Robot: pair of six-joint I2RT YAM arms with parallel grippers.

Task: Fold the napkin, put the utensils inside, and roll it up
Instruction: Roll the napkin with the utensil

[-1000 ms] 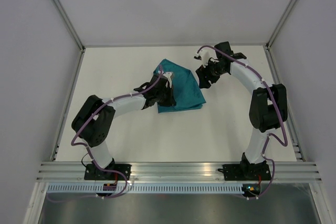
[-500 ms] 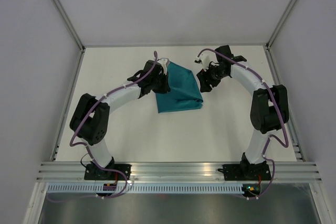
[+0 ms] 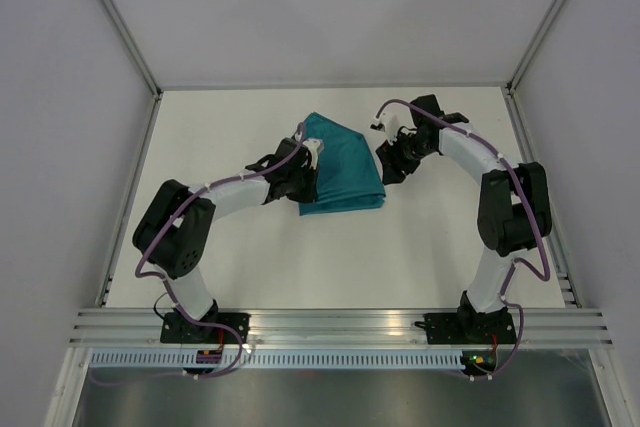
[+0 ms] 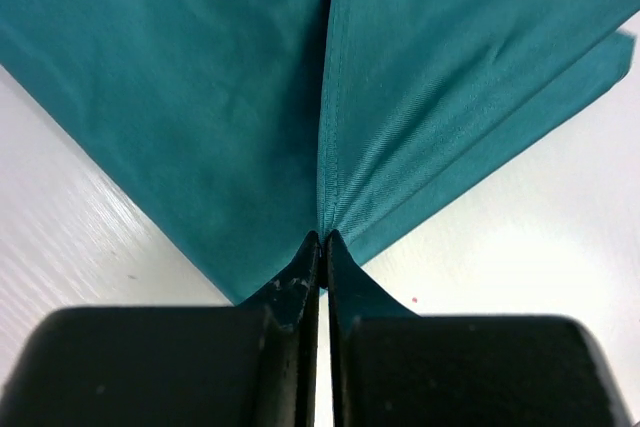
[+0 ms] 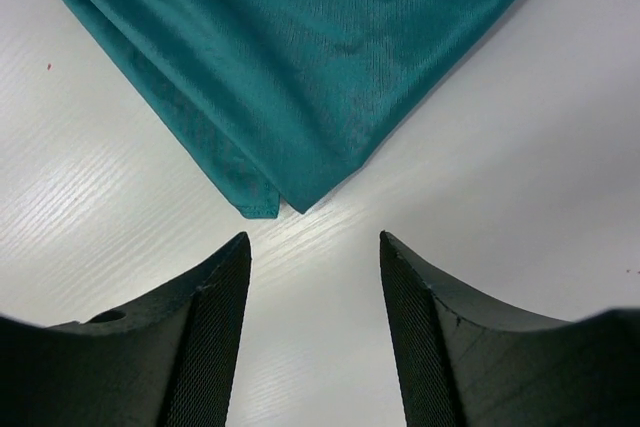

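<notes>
On table (image 3: 250, 267): napkin (image 3: 345, 162) teal, folded, layered; left claw (image 4: 322, 239) pinching fold, right claw (image 5: 315, 239) open.

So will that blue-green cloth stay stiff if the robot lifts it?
Probably floppy: the teal cloth napkin bunches into a crease where the left gripper pinches it. It likely feels light, being thin layers. It shouldn't roll: its free corner lies flat on the white table.
</notes>
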